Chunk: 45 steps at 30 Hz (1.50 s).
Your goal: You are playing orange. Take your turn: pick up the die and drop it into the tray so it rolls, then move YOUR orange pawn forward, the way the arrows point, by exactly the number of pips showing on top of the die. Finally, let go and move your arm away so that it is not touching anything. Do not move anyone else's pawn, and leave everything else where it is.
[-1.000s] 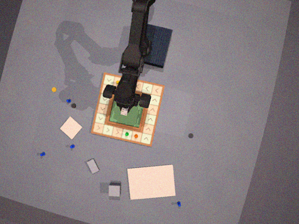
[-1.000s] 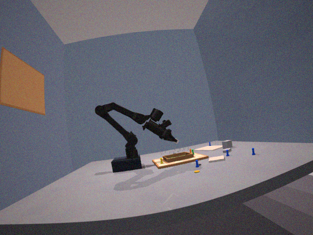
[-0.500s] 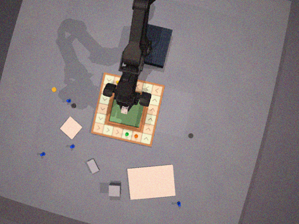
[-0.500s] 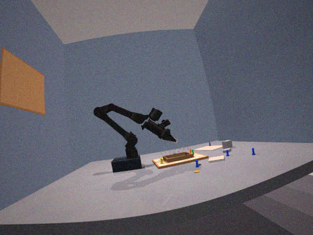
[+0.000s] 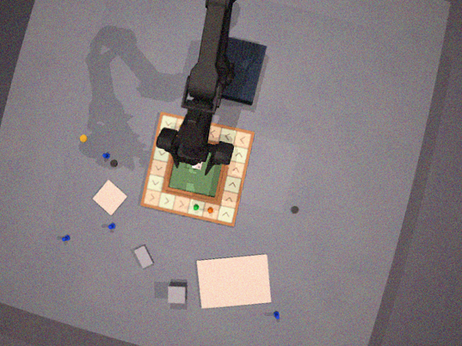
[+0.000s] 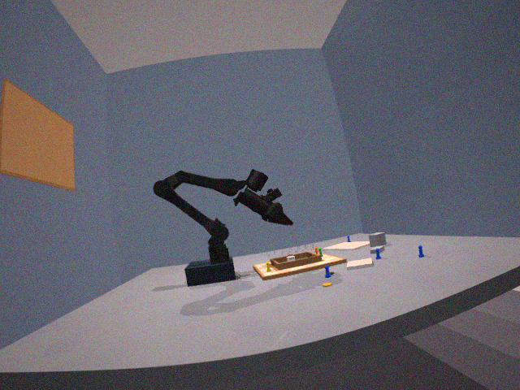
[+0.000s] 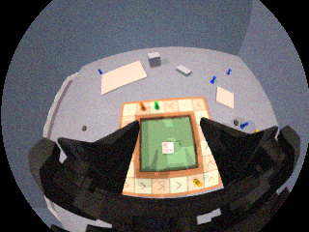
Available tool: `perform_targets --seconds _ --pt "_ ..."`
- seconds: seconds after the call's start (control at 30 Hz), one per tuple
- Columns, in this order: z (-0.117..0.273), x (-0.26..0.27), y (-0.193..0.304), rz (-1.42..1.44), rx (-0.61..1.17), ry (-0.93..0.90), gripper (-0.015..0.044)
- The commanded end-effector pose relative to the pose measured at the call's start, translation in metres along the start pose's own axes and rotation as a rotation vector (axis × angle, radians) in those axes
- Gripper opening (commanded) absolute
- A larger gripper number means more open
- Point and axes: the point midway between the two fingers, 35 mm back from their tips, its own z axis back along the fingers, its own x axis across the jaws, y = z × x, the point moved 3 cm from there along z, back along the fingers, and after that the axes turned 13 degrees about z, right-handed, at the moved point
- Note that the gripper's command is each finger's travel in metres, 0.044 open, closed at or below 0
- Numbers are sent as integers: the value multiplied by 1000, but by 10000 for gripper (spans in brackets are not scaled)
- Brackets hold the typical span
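My gripper (image 5: 191, 169) (image 6: 292, 223) (image 7: 170, 122) is open, its fingers wide apart and empty, above the tray. The white die (image 5: 196, 165) (image 6: 290, 257) (image 7: 167, 147) is within the walls of the green-floored tray (image 5: 192, 195) (image 6: 298, 262), below the fingers; whether it is at rest and its top pips are unclear. The orange pawn (image 5: 210, 210) (image 6: 316, 249) (image 7: 143, 106) stands on the board (image 5: 155, 182) one square before the lower right corner in the top view. The green pawn (image 5: 195, 207) (image 6: 320, 252) (image 7: 156, 104) stands one square behind it.
A yellow pawn (image 6: 268, 266) (image 7: 197, 183) stands on the board's robot-side row. Blue pawns (image 5: 112, 226) (image 5: 65, 238), pale flat slabs (image 5: 233, 280) (image 5: 110, 197), grey blocks (image 5: 176, 294) (image 5: 143, 256), dark discs (image 5: 294, 209) and a yellow disc (image 5: 83, 138) lie around the board.
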Motion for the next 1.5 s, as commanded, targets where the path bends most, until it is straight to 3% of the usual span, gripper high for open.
perform_targets --seconds 0.0,0.6,0.7,1.0,1.13,1.47 --pt "4 -1 -2 2 18 -1 440" --pt "-48 -2 -7 0 804 -182 440" --pt "-46 -3 -7 7 756 -169 440" --pt "-114 30 -57 -297 825 -59 204" --pt "-147 52 -70 -428 853 -1 200" --pt "-153 54 -68 -435 854 2 200"
